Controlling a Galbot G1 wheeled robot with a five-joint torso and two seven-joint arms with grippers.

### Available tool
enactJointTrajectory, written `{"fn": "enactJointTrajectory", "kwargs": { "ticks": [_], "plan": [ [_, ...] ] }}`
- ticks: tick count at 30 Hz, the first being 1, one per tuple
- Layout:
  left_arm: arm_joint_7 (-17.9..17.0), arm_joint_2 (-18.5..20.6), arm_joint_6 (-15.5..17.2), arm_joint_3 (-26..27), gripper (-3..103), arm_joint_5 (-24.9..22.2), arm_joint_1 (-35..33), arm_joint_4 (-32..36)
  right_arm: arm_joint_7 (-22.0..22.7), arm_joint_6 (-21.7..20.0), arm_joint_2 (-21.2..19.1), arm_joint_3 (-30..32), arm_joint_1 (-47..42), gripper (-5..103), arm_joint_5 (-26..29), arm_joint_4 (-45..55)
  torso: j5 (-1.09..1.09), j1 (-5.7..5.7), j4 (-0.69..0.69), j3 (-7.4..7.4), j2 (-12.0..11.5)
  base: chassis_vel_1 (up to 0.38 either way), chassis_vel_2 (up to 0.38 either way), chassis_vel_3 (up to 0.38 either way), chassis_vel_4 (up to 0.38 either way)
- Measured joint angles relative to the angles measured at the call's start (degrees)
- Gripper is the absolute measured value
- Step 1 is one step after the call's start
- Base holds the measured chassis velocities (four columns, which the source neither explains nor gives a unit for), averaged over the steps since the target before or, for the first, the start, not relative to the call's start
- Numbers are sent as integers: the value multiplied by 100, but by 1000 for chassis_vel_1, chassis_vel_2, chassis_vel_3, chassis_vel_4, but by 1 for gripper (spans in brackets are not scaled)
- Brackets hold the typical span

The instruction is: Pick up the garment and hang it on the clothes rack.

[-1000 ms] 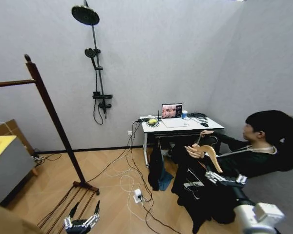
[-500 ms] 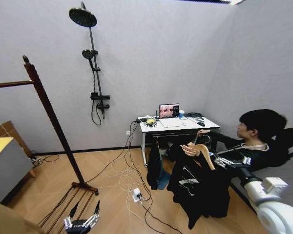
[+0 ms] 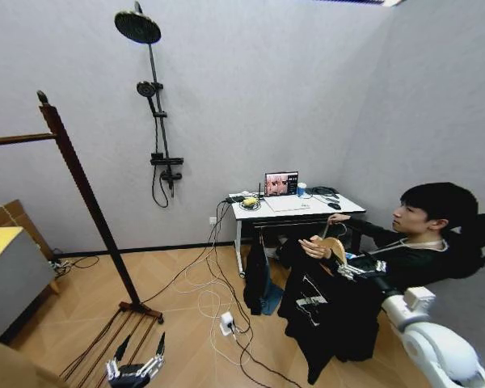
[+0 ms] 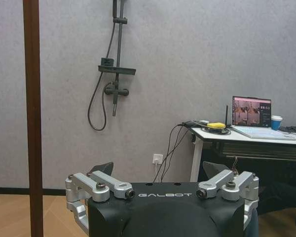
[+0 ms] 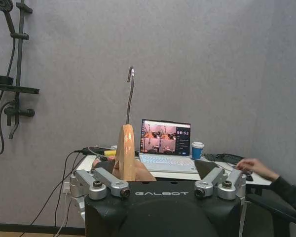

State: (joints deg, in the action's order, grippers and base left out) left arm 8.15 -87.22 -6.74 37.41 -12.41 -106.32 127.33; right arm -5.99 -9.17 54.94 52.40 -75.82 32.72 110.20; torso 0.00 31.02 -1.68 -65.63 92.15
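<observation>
At the right of the head view, a seated person's hand (image 3: 315,247) is holding up the garment (image 3: 327,319) by its wooden hanger (image 3: 337,251), and the right gripper (image 3: 357,270) is reaching in at the hanger's lower arm; whether its fingers are closing on it cannot be told. Low at the left, the left gripper (image 3: 134,371) is hanging idle, fingers spread apart, near the clothes rack (image 3: 81,182). From the left wrist, its fingers are standing wide before the rack post. From the right wrist, the hanger is rising just beyond the gripper, before the bench (image 5: 222,175).
</observation>
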Motion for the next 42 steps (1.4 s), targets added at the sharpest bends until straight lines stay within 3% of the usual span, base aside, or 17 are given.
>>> {"fn": "enactJointTrajectory", "kwargs": {
  "ticks": [2,6,9,15,21,22,35,42],
  "plan": [
    [0,0,0,0,100,0,0,0,-39,41,-27,-76,82,90,-13,-95,0,0,1,0,0,0,0,0,0],
    [0,0,0,0,100,0,0,0,-176,152,-20,-312,261,68,-26,-189,0,0,0,0,0,0,0,0,0],
    [0,0,0,0,100,0,0,0,-191,168,3,-386,322,63,-46,-192,0,0,0,0,0,0,0,0,0],
    [0,0,0,0,100,0,0,0,-180,196,31,-539,506,35,-106,-219,0,0,0,0,0,0,0,0,0],
    [0,0,0,0,100,0,0,0,-155,277,57,-554,508,19,-155,-218,0,0,0,0,0,0,0,0,0],
    [0,0,0,0,100,0,0,0,-131,320,67,-553,495,10,-177,-209,-1,0,2,1,0,0,0,0,0],
    [0,0,0,0,100,0,0,0,147,415,89,-454,236,10,-45,127,0,0,-1,1,1,0,0,0,0],
    [0,0,0,0,100,0,0,0,525,287,66,-135,-371,10,568,1268,-1,-1,0,1,1,0,0,0,0]
  ]
}}
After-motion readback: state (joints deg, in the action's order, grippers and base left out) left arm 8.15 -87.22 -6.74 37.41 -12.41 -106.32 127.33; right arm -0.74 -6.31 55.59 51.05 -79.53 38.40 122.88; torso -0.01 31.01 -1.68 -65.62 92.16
